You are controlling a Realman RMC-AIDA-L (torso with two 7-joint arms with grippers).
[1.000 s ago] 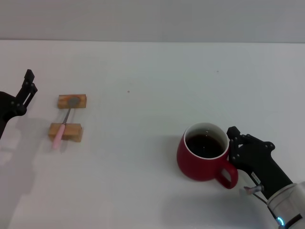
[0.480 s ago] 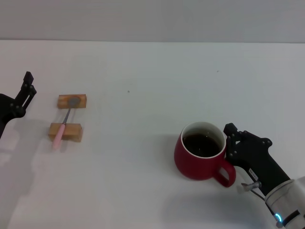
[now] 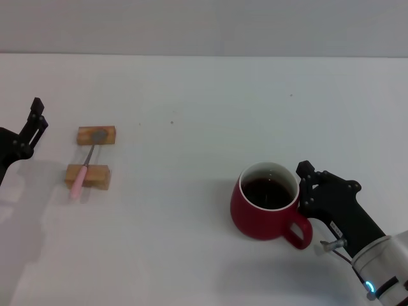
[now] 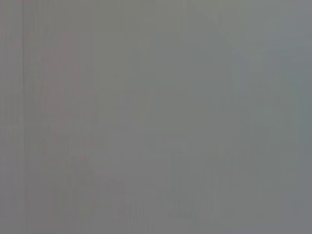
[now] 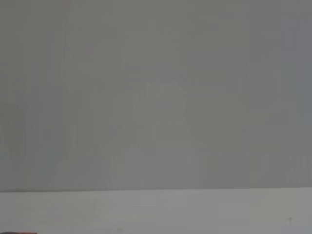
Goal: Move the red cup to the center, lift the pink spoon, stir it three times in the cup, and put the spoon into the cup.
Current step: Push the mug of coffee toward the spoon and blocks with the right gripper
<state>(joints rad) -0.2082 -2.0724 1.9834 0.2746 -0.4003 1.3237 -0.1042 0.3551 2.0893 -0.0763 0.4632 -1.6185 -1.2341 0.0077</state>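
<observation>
The right claw (image 3: 305,191) is pushing the red cup (image 3: 264,203) at its handle side; the left claw (image 3: 32,124) (grip state unclear) is idling beside the pink spoon (image 3: 83,172).

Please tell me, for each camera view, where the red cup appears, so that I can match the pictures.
Head view: the red cup stands lower right of centre, the right gripper against its handle side.
Left wrist view: not in it.
Right wrist view: not clearly visible.
Shared landmark: the white table, also seen in the right wrist view.
</observation>
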